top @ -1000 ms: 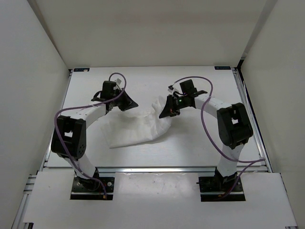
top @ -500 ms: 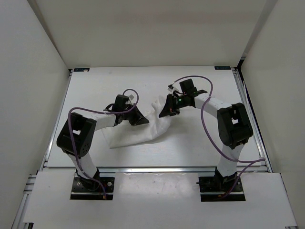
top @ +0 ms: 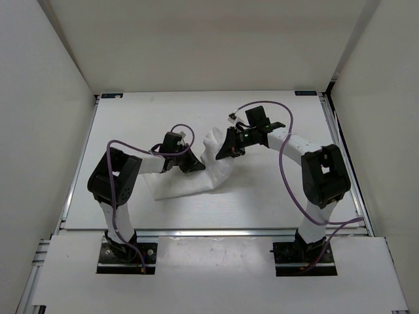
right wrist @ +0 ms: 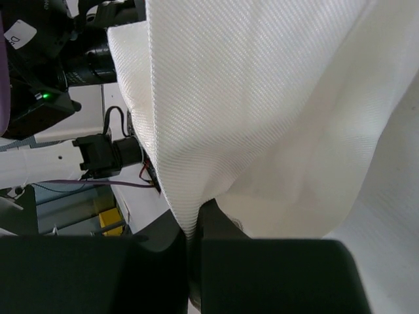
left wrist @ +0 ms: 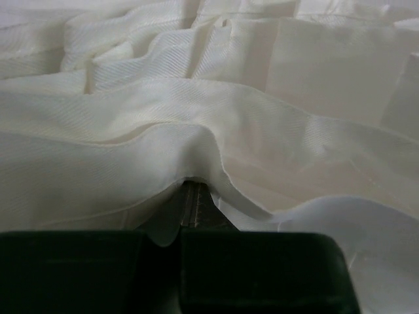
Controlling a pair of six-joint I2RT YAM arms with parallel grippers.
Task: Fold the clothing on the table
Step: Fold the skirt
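The left gripper (top: pixel 190 164) is clamping shut on a fold of the clothing (top: pixel 188 184). In the left wrist view its dark fingers (left wrist: pixel 191 208) are meeting under a raised ridge of white fabric, with more rumpled layers lying beyond. The right gripper (top: pixel 230 150) is also pinching the clothing with its jaws closed. In the right wrist view the cloth is rising from its tips in a broad, taut sheet of woven fabric.

The two grippers are sitting near each other over the middle of the bench (top: pixel 131 118), the left one low and the right one holding its part of the fabric bunched up in a peak. From there the clothing is trailing toward the near left, lying flat on the bench. A purple cable (top: pixel 283 140) is looping over the right arm.
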